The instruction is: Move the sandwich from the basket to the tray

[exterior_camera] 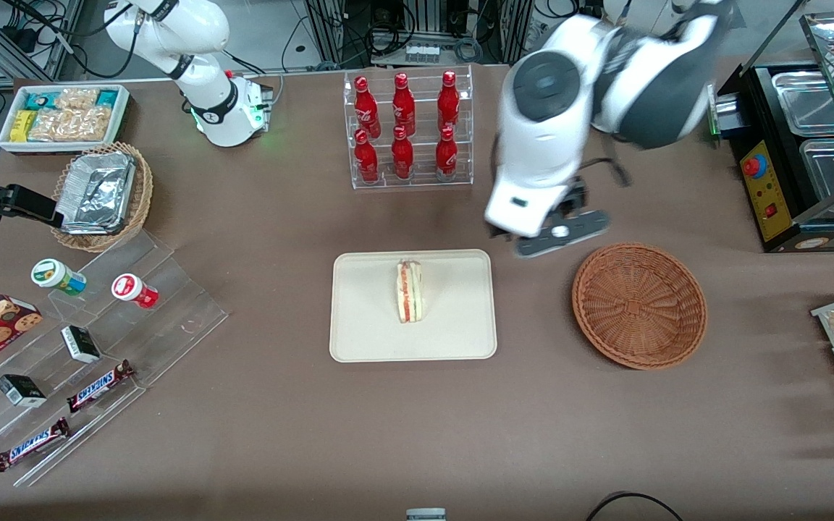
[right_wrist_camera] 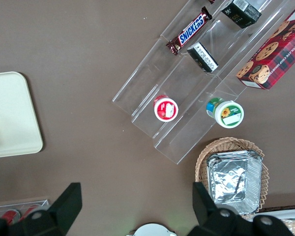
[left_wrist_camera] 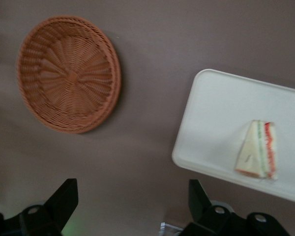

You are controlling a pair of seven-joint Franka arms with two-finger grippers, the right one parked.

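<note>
Claw [left_wrist_camera: 132, 206] spread wide, tips in view; sandwich [exterior_camera: 409, 291] on tray [exterior_camera: 366, 333].

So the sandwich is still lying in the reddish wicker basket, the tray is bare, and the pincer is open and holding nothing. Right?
Not quite. The sandwich lies on the tray, and the basket holds nothing, as the front view shows. The rest stands: in the left wrist view the pincer is open and holds nothing, up above the table between basket and tray.
</note>
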